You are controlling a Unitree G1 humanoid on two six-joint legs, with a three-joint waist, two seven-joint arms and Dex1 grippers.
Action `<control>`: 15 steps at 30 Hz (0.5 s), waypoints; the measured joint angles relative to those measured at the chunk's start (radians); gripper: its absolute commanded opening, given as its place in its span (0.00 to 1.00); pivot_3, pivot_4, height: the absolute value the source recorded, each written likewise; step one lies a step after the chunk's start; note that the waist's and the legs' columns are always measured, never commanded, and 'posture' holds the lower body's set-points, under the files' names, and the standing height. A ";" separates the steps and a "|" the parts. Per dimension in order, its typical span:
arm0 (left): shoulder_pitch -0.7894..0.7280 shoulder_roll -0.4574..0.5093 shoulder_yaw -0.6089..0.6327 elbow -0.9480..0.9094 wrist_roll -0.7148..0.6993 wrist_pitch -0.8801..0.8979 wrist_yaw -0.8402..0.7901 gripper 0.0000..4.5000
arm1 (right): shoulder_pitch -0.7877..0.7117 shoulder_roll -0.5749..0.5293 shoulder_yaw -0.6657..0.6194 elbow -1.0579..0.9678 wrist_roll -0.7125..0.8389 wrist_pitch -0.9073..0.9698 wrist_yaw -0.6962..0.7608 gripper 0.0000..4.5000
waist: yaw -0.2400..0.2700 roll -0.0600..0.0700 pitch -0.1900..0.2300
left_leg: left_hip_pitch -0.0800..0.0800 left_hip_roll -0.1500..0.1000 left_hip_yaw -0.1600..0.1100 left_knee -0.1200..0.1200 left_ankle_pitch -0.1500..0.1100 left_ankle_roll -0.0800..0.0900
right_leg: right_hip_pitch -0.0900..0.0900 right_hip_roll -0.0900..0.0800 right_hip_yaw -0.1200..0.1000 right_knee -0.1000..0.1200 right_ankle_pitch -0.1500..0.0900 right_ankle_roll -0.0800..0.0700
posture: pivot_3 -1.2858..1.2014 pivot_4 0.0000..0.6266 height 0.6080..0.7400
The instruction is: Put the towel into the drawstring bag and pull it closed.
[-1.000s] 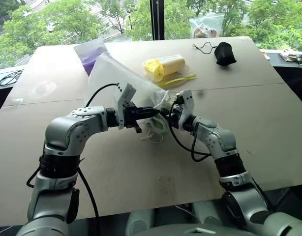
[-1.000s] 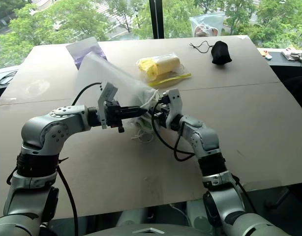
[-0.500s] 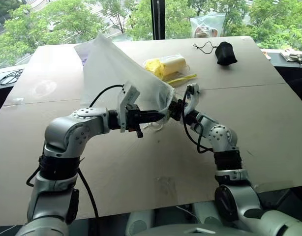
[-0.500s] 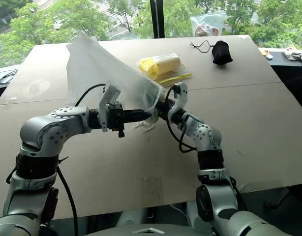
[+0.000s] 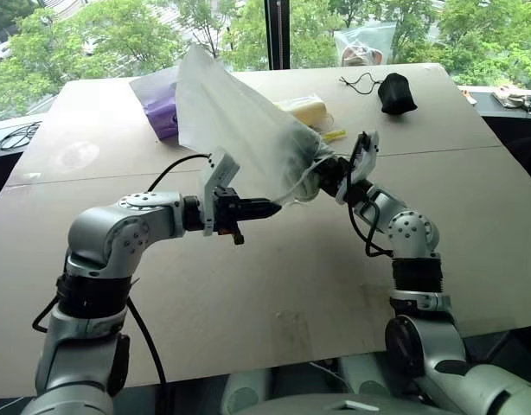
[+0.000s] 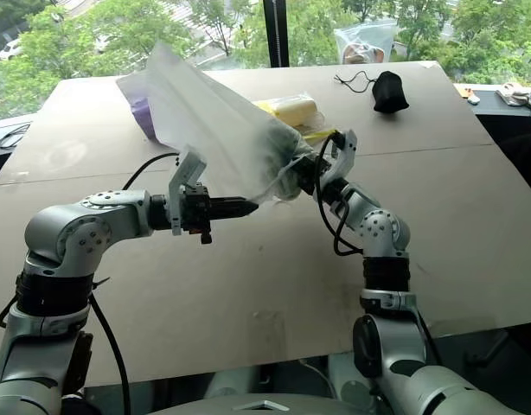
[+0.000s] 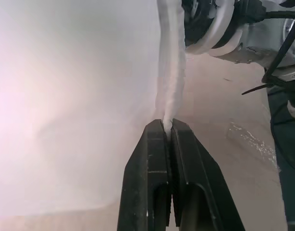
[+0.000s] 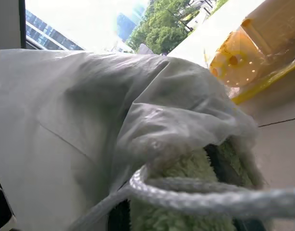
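Drawstring bag lifted higher, left end effector pinching white cord, towel inside

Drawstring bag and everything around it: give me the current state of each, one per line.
Drawstring bag: lifted off table, mouth gathered.
Towel: inside bag mouth.
Cord: taut, pinched.
Left gripper: shut on cord.
Right gripper: shut on bag mouth.
Black pouch: resting on table.

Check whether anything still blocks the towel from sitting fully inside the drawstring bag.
Nothing visible blocks it. The towel sits at the mouth of the drawstring bag, green pile showing there, with a cord across it. The left gripper pinches a cord.
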 measured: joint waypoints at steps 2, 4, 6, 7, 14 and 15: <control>-0.014 -0.024 -0.020 0.022 0.028 -0.035 -0.005 0.00 | -0.002 0.002 0.000 -0.001 0.013 0.012 -0.004 0.01 | 0.000 0.000 0.000 | 0.000 0.000 0.000 0.000 0.000 0.000 | 0.000 0.000 0.000 0.000 0.000 0.000 | 0.52 0.24 1.00; -0.043 -0.070 -0.034 0.042 0.033 -0.041 -0.002 0.00 | -0.002 0.026 0.025 -0.009 0.001 0.001 -0.003 0.01 | 0.000 0.000 0.000 | 0.000 0.000 0.000 0.000 0.000 0.000 | 0.000 0.000 0.000 0.000 0.000 0.000 | 0.52 0.24 1.00; -0.069 -0.099 -0.041 0.046 0.033 -0.042 0.005 0.00 | 0.002 0.032 0.095 -0.024 -0.049 -0.034 0.008 0.01 | -0.002 0.000 0.000 | 0.000 0.000 0.000 0.000 0.000 0.000 | 0.000 0.000 0.000 0.000 0.000 0.000 | 0.52 0.24 1.00; -0.090 -0.127 -0.040 0.054 0.029 -0.038 0.013 0.00 | 0.014 0.023 0.175 -0.041 -0.117 -0.091 0.033 0.01 | -0.002 0.000 0.000 | 0.000 0.000 0.000 0.000 0.000 0.000 | -0.001 0.000 0.000 0.000 0.000 0.000 | 0.52 0.24 1.00; -0.150 -0.191 -0.011 0.126 -0.016 0.054 0.050 0.00 | 0.065 -0.043 0.359 -0.060 -0.380 -0.338 0.117 0.01 | -0.001 0.000 0.000 | -0.001 0.000 0.000 0.001 0.000 0.000 | 0.000 0.000 0.001 0.000 0.000 0.001 | 0.52 0.24 1.00; -0.163 -0.189 -0.005 0.126 -0.019 0.063 0.053 0.00 | 0.069 -0.044 0.364 -0.057 -0.391 -0.347 0.124 0.01 | -0.001 0.000 0.000 | -0.001 0.000 0.000 0.001 0.000 0.000 | 0.000 0.000 0.000 0.000 0.000 0.001 | 0.52 0.24 1.00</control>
